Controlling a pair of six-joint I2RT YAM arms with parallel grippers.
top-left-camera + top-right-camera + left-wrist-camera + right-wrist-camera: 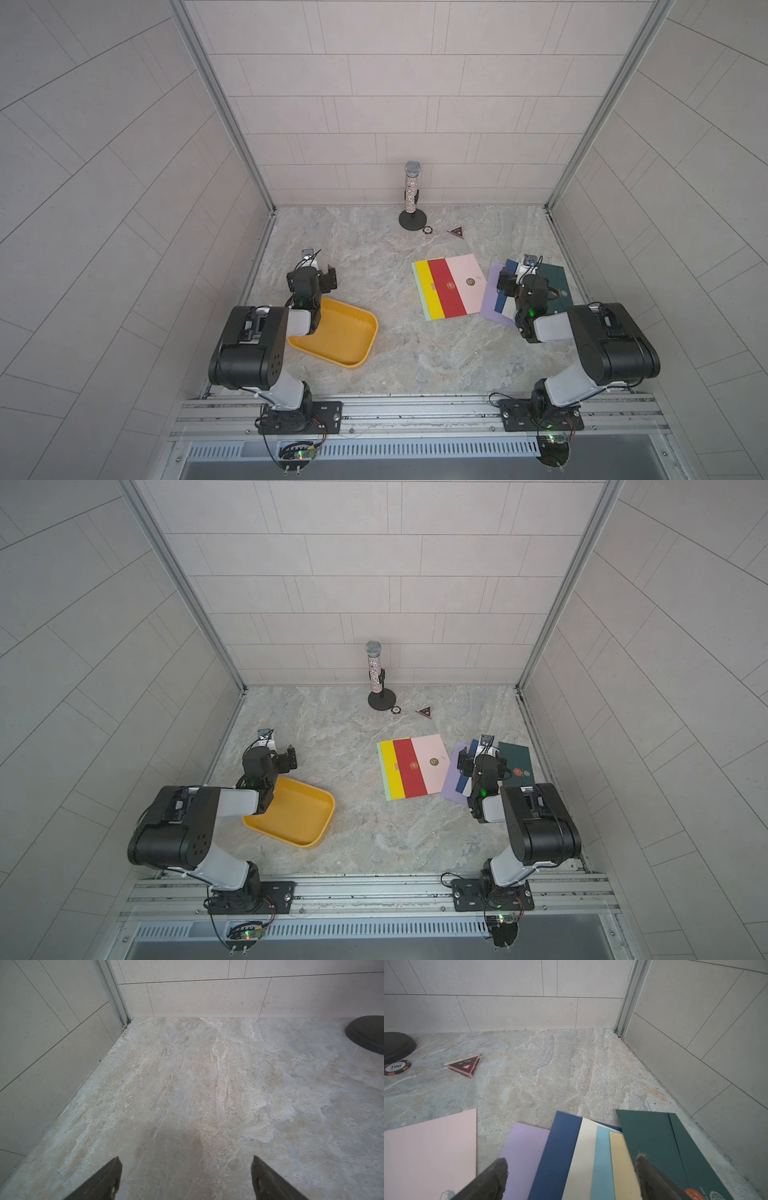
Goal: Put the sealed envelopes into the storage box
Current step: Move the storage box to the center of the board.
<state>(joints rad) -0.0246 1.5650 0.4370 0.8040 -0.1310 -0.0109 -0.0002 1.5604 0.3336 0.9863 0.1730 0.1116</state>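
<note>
The yellow storage box [340, 336] sits at the front left, holding nothing, with my left arm over its far-left corner. My left gripper [186, 1159] hovers open over bare table just behind the box. One fan of sealed envelopes lies mid-table: pale green, yellow [428, 291], red [446, 293] and pink [465, 282]. A second fan lies to the right: lilac [525, 1147], dark blue [558, 1147], cream [581, 1157], light blue [602, 1157], pale yellow [620, 1157] and dark green [654, 1136]. My right gripper [571, 1158] hangs open above this second fan, holding nothing.
A glittery microphone [412, 187] stands on a round black base [412, 219] at the back. Beside the base lie a poker chip [427, 229] and a small dark triangular piece [456, 233]. Tiled walls close in the left, right and back sides.
</note>
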